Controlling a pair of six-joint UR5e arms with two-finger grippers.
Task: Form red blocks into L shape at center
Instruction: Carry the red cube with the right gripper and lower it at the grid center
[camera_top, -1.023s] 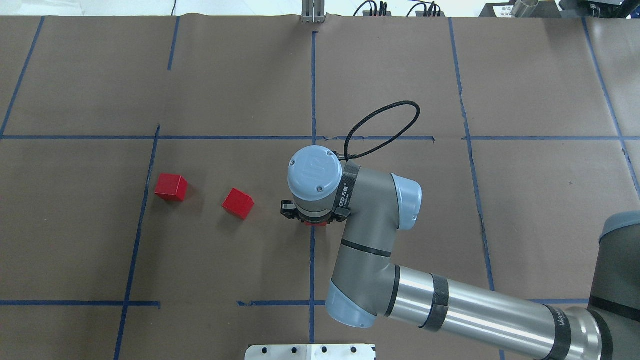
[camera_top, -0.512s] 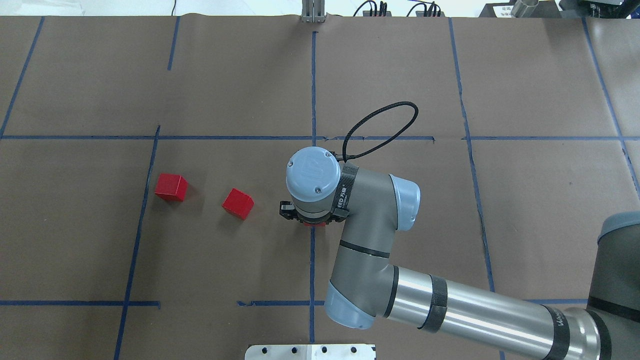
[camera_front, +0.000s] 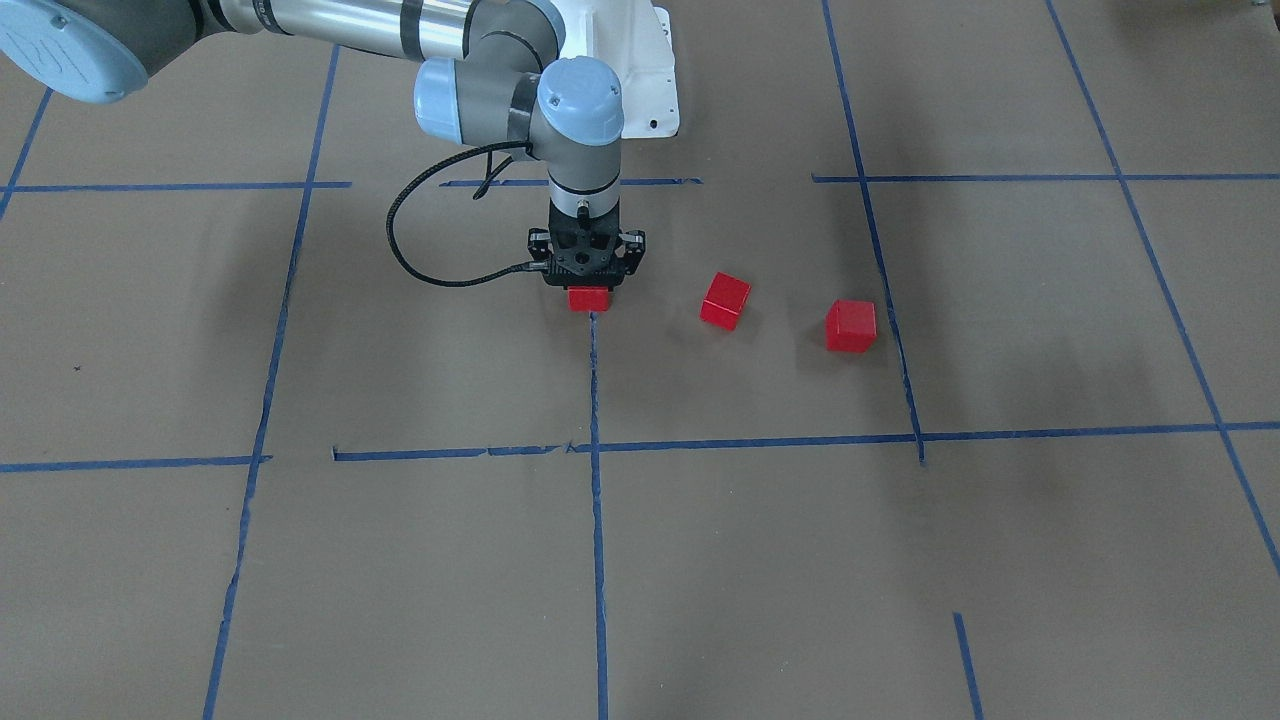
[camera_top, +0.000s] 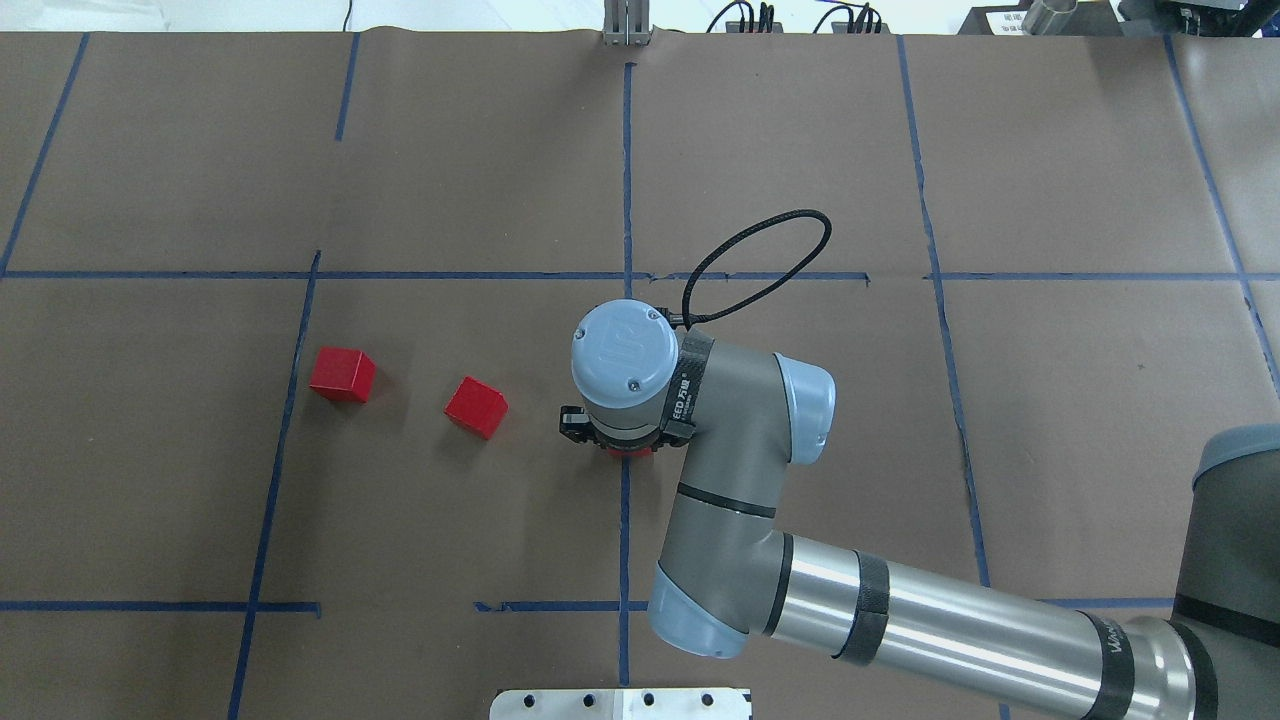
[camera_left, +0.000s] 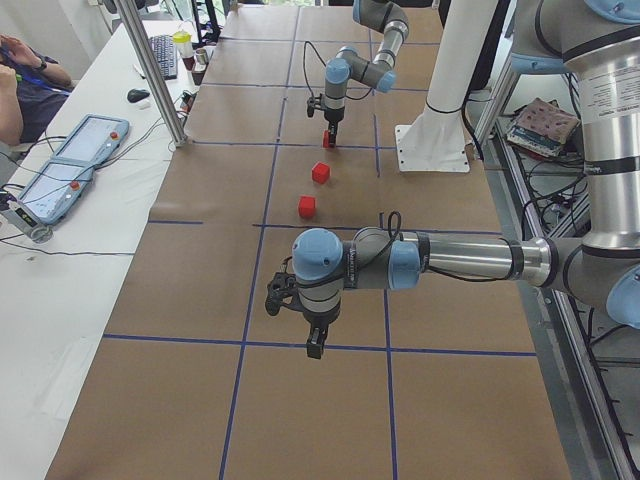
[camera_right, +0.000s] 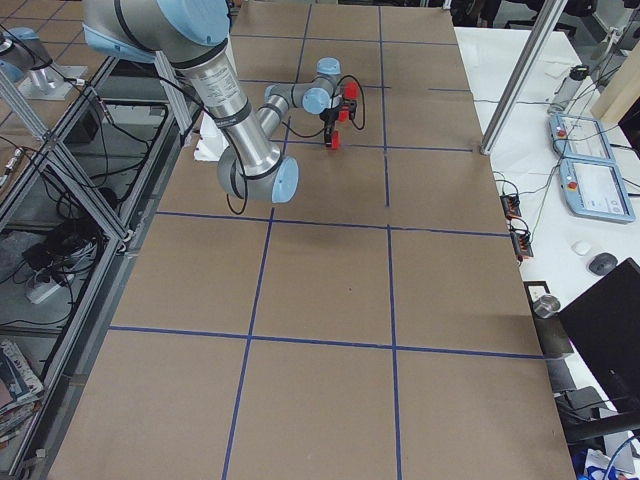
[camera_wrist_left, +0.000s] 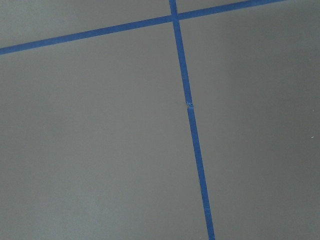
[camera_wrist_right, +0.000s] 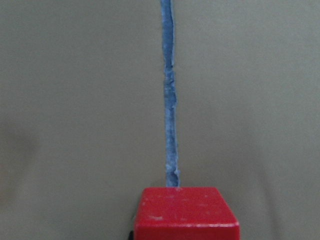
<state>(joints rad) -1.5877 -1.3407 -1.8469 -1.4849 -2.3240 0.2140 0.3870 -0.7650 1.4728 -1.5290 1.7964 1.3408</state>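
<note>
The right hand (camera_front: 589, 288) points straight down in the middle of the center cell (camera_front: 450, 350), its fingers pinching 1 red cube (camera_front: 589, 299) right at the vertical blue tape line (camera_front: 594, 380). The other 2 lie apart on the brown paper toward the robot's left. The nearer cube (camera_front: 725, 300) is turned askew, and the farther cube (camera_front: 851, 325) sits just inside the cell's tape border (camera_front: 893, 330). The left hand (camera_left: 315, 345) hangs over the counter well apart from them. Whether it is spread or pressed together I cannot tell.

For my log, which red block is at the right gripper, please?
The centre block, on the tape line under the right gripper; the other two lie free.
</note>
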